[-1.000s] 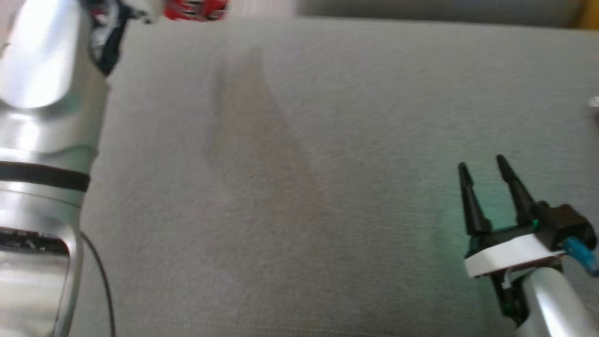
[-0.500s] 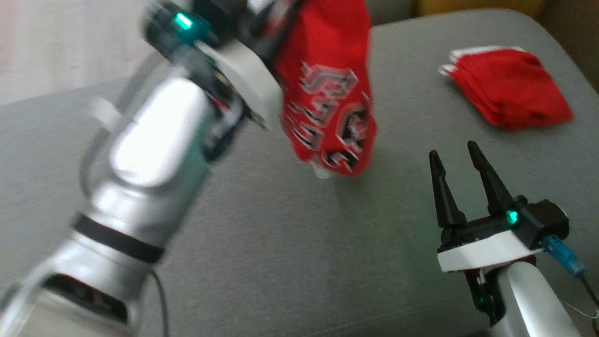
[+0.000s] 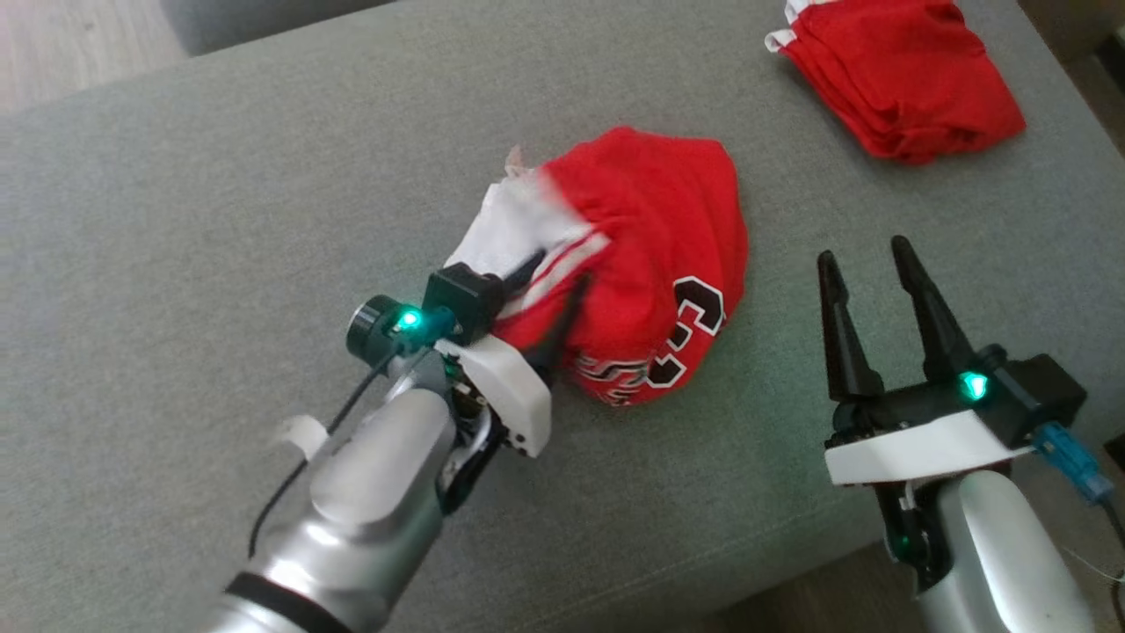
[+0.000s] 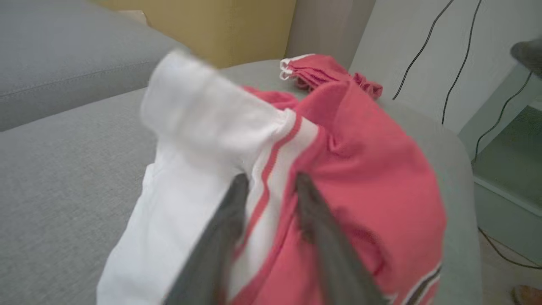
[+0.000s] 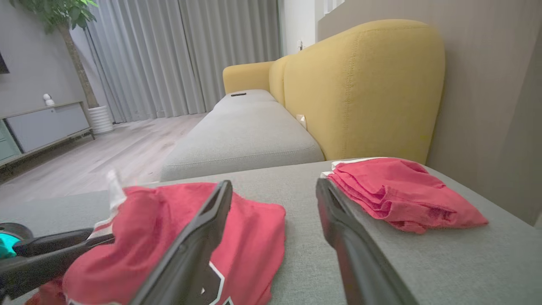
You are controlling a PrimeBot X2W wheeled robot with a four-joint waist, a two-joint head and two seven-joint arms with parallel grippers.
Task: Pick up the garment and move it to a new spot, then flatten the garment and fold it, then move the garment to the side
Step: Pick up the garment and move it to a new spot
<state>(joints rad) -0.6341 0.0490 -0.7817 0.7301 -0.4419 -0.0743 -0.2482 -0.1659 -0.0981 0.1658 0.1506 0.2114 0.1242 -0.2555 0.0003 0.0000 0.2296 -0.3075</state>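
Now, garment (image 3: 650,264) lies in crumpled heap mid grey cushion (image 3: 264,176). Left pincer (image 3: 561,268) fingers apart over white striped trim; right pincer (image 3: 863,251) wide apart, near heap. Relocation looks done (flattening next): find two edges, pull cloth out flat.

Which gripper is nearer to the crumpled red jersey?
Left. The left gripper is on the jersey, straddling its white edge; the right gripper stands apart, to its right.

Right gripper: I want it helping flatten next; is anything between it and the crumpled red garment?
Nothing visible does. Only bare grey cushion separates the right gripper from the crumpled garment; the folded red pile sits farther back, off that line.
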